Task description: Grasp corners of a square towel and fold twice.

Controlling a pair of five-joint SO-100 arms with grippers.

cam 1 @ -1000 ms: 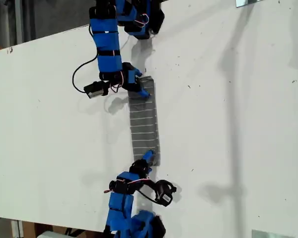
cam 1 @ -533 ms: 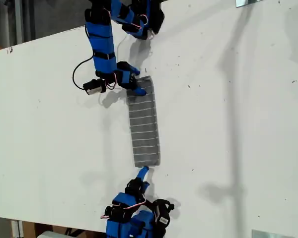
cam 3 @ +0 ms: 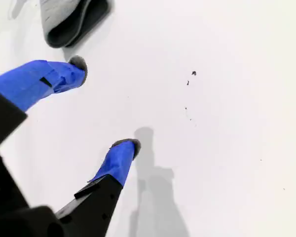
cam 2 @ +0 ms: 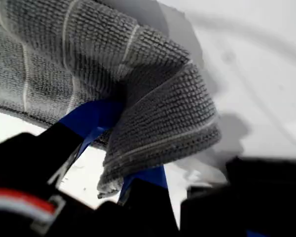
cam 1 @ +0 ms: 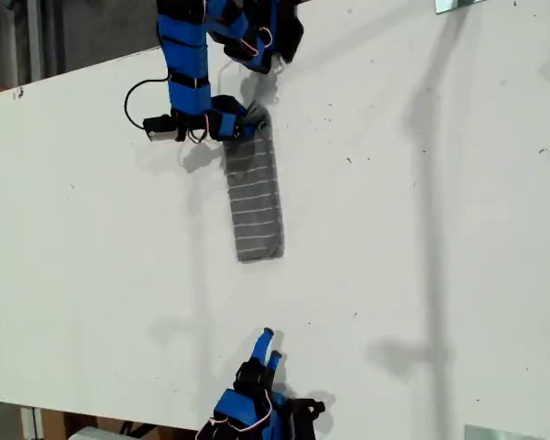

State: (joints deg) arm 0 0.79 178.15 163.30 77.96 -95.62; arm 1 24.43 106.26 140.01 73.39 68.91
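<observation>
Grey towel (cam 1: 255,202) shifted toward my first gripper (cam 1: 249,124).

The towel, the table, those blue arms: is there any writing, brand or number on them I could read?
None readable in any view.
The towel shows only white stripes.
The table has dark specks, no lettering.
My first gripper and my second gripper show no labels.
</observation>
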